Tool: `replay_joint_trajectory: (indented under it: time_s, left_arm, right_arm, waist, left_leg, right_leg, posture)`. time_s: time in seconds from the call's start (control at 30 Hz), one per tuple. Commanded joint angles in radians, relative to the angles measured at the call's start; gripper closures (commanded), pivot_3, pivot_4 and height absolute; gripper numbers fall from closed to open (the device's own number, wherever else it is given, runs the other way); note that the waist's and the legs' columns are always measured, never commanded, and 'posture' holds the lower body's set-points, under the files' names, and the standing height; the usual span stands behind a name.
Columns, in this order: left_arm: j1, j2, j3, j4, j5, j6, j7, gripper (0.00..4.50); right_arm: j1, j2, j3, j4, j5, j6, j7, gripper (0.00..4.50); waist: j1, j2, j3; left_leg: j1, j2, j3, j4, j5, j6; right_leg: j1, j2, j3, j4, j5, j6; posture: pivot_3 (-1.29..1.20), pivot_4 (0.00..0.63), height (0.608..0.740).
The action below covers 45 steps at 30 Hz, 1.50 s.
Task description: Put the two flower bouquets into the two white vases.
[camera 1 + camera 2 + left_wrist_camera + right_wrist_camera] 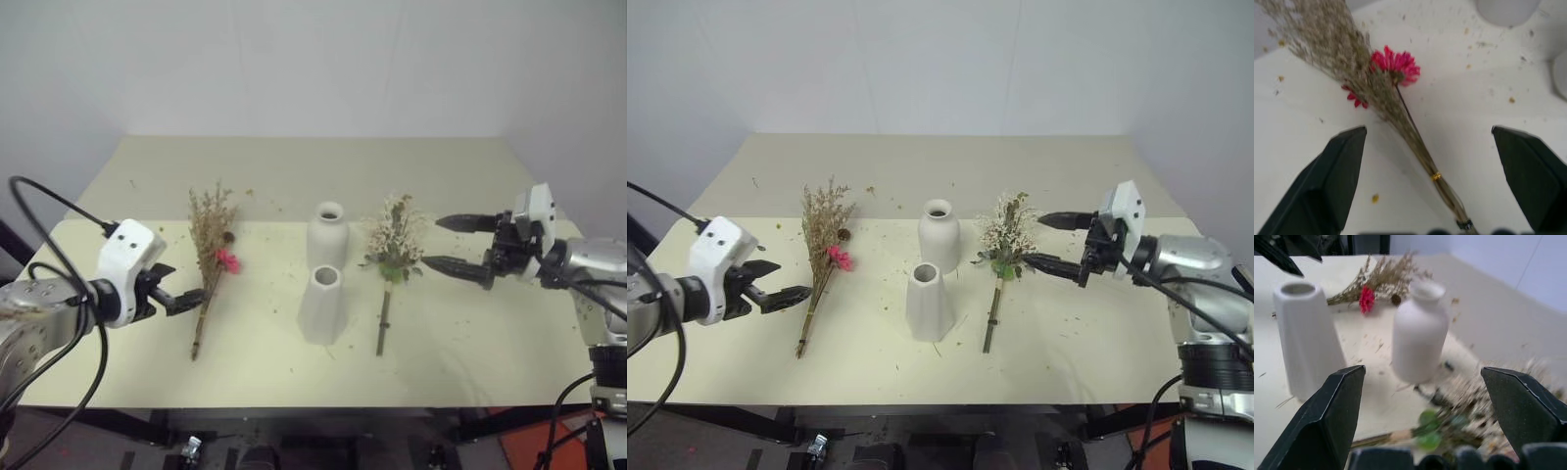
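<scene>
Now we note the left claw (pixel 189 300) with its fingers spread apart, holding nothing, low over the bench (pixel 274 372) just beside the stem end of the brown grass bunch (pixel 210 257). From its wrist we see the stems running between the two fingers (pixel 1327 186), the pink flower (pixel 1396 66) farther up. That bunch lies flat, head toward the far wall.

Our right claw (pixel 1048 242) also stands wide apart and empty, pointing across toward the cream-white bunch (pixel 1004 245), its lower finger close to the blossoms. This bunch lies flat too, stem toward the near edge.

Between the two bunches stand both vases, upright and empty: the bottle vase (pixel 328 235) farther back, the cone vase (pixel 323 305) just in front of it. Dry crumbs speckle the bench around them.
</scene>
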State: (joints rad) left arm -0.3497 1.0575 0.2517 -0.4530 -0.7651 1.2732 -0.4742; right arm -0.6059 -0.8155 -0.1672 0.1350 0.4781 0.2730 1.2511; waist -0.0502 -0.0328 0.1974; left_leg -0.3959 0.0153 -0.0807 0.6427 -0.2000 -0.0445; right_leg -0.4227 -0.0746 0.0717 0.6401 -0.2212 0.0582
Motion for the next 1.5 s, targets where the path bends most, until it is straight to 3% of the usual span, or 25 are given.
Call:
replay_joint_trajectory:
  time_s: [0.03,0.13,0.47,0.57,0.83,0.9,0.97,1.07,1.2,1.3,1.5]
  left_arm:
    - [-0.181,-0.031,-0.111,0.087,0.047,0.241,0.097,0.03]
    - [-0.289,-0.066,-0.211,0.172,0.108,0.334,0.143,0.03]
    - [-0.473,-0.217,-0.417,0.467,0.257,0.326,0.192,0.03]
    - [-0.501,-0.263,-0.441,0.532,0.302,0.303,0.192,0.64]
    - [-0.550,-0.292,-0.466,0.605,0.367,0.246,0.154,3.26]
    - [-0.552,-0.291,-0.460,0.601,0.386,0.234,0.154,4.10]
    - [-0.552,-0.288,-0.445,0.591,0.402,0.224,0.162,4.48]
    - [-0.544,-0.287,-0.387,0.566,0.433,0.173,0.178,4.48]
    - [-0.513,-0.331,-0.243,0.518,0.459,-0.021,0.220,4.48]
    - [-0.492,-0.421,-0.128,0.452,0.443,-0.301,0.220,4.48]
    - [-0.592,-0.573,-0.030,0.469,0.329,-0.503,0.116,4.48]
  right_arm:
    - [-0.093,-0.025,-0.017,-0.023,0.056,0.019,0.055,0.00]
    - [-0.128,-0.019,0.001,-0.017,0.065,0.012,0.101,0.00]
    - [-0.156,0.015,0.022,-0.002,0.064,-0.001,0.131,0.00]
    - [-0.152,0.016,0.020,-0.012,0.068,0.002,0.133,0.00]
    - [-0.138,0.017,0.013,-0.030,0.078,0.005,0.130,0.00]
    - [-0.135,0.018,0.011,-0.033,0.079,0.004,0.127,0.00]
    - [-0.132,0.018,0.009,-0.036,0.080,0.004,0.125,0.00]
    - [-0.126,0.021,0.005,-0.041,0.083,0.007,0.115,0.00]
    - [-0.107,0.031,0.004,-0.051,0.084,0.012,0.098,0.00]
    - [-0.090,0.049,0.007,-0.059,0.084,0.018,0.073,0.00]
    - [-0.066,0.072,0.003,-0.085,0.085,0.024,0.033,0.00]
  waist:
    - [-0.001,0.000,0.000]
    - [-0.002,0.000,0.000]
    - [0.002,0.000,0.000]
    - [0.004,0.000,0.000]
    - [0.002,0.000,0.000]
    - [0.001,0.000,0.000]
    - [0.003,0.000,0.000]
    - [0.004,0.000,0.000]
    - [0.006,0.000,0.000]
    - [0.008,0.000,0.000]
    - [0.013,-0.001,0.000]
  left_leg:
    - [-0.001,0.000,0.000,0.000,0.000,0.000]
    - [0.000,0.000,0.000,0.000,0.000,0.000]
    - [-0.001,-0.001,-0.001,0.000,0.000,0.000]
    - [-0.001,-0.001,-0.001,0.000,0.000,0.000]
    - [-0.001,-0.001,-0.001,0.000,0.000,0.000]
    - [-0.001,-0.001,-0.001,0.000,0.000,0.000]
    - [-0.001,-0.001,-0.001,0.000,0.000,0.000]
    - [-0.001,-0.001,-0.001,0.000,0.000,0.000]
    - [-0.002,-0.001,-0.001,0.001,0.000,0.000]
    - [-0.002,-0.002,-0.001,0.001,0.000,-0.001]
    - [-0.003,-0.002,-0.001,0.002,0.001,-0.001]
  right_leg:
    - [-0.001,0.000,0.000,0.000,0.000,0.000]
    - [0.000,0.000,0.000,0.000,0.000,0.000]
    - [-0.001,0.000,0.000,0.000,0.000,0.000]
    - [-0.001,-0.001,0.000,0.000,0.001,-0.001]
    - [-0.001,-0.001,0.000,0.001,0.001,0.000]
    - [-0.001,-0.001,0.000,0.001,0.001,0.000]
    - [-0.001,-0.001,0.000,0.001,0.001,-0.001]
    - [-0.001,-0.001,0.000,0.001,0.001,-0.001]
    - [-0.001,-0.001,0.000,0.001,0.002,-0.003]
    - [-0.001,-0.002,0.000,0.000,0.005,-0.007]
    - [-0.001,-0.002,-0.001,0.000,0.006,-0.007]
  posture:
    - [0.00,0.150,0.740]
    - [0.00,0.150,0.740]
    - [0.00,0.150,0.740]
    - [0.00,0.150,0.740]
    - [0.00,0.150,0.740]
    - [0.00,0.150,0.740]
    - [0.00,0.150,0.740]
    - [0.00,0.150,0.740]
    - [0.00,0.150,0.740]
    - [0.00,0.150,0.740]
    - [0.00,0.150,0.740]
